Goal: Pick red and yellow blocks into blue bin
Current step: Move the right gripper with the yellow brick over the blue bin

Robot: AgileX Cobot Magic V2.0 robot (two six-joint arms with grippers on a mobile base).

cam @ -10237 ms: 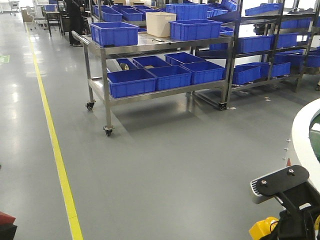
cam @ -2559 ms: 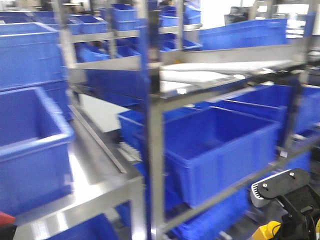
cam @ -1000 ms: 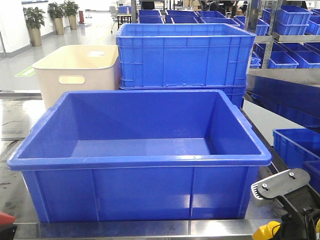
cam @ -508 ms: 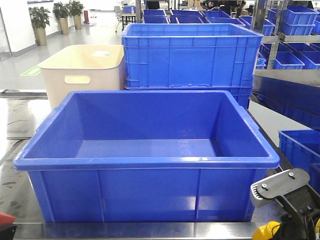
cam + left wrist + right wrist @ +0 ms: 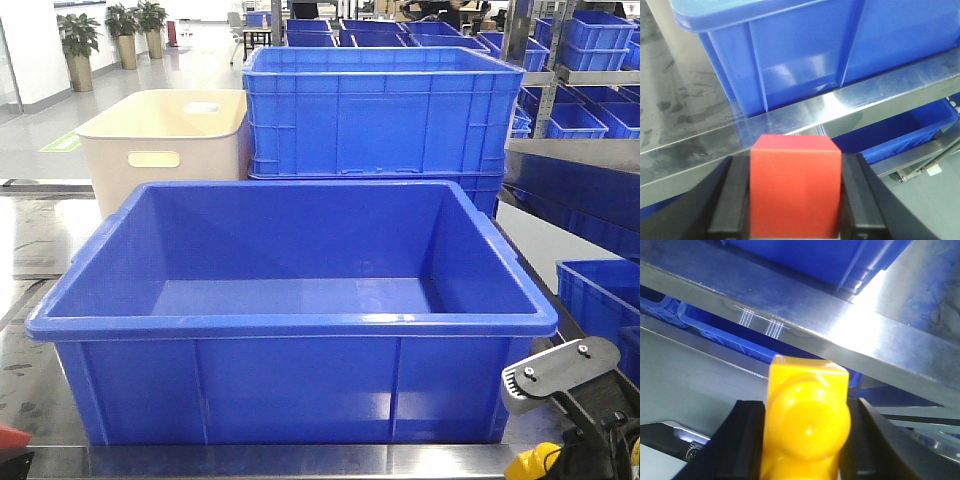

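**Both blocks held, the bin is ahead and above**

The steel counter (image 5: 30,235) crosses in front of both end effectors, and its front edge is just ahead of them. On it stands the blue bin (image 5: 300,390). We see nothing inside it. Its long side runs across our view, so the front wall faces us along its whole width. Behind the bin, further from the end effectors, stand the taller blue crate (image 5: 380,110) and the cream tub (image 5: 165,150). These two are not the target.

The left end effector (image 5: 795,200) is closed on the red cube (image 5: 795,185), with one black finger pressed on each side face. From here the bin wall lies ahead and higher, near its left front corner.

The right end effector (image 5: 807,435) is closed on the yellow brick (image 5: 807,410), and one round stud faces the wrist camera. From here the right front corner of the bin lies ahead and higher.

We judge that both end effectors hang below the rim and in front of the counter edge. So each next move should first go up and then forward over the front wall, before any release. We cannot tell which arm is nearer; they look about equal. The risk we see is that a block hits the thick rim if the lift is too short.
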